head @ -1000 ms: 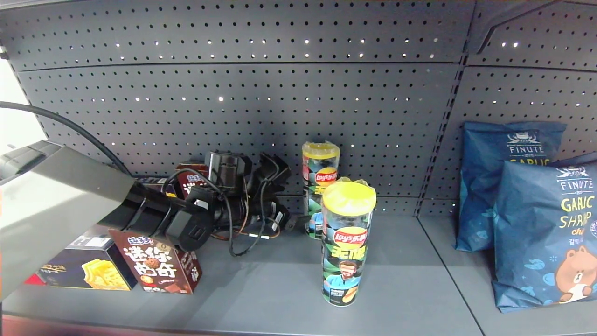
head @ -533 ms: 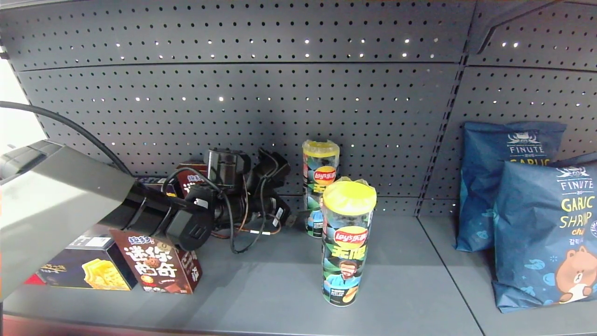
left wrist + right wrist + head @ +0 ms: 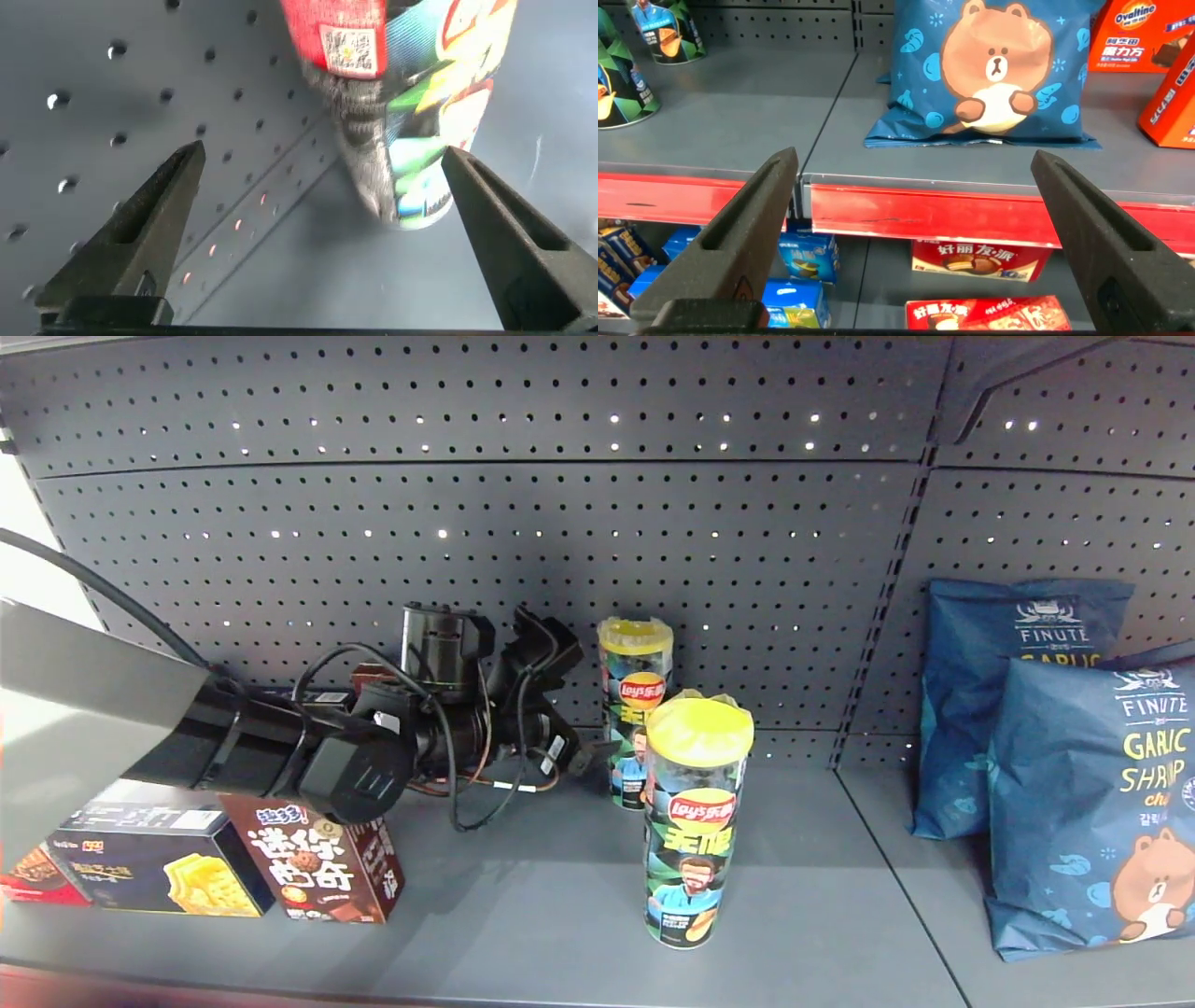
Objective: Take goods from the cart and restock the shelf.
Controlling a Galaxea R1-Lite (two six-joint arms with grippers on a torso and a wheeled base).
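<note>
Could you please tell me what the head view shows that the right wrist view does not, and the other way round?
The head view adds the left gripper, open beside the rear chip can, the pegboard back panel and a brown cookie box at the shelf's left. The right wrist view adds the open right gripper, the red shelf-edge strip, a red box on the lower shelf and orange boxes. Both show that can, the front chip can, the blue bear bag and the grey shelf.
</note>
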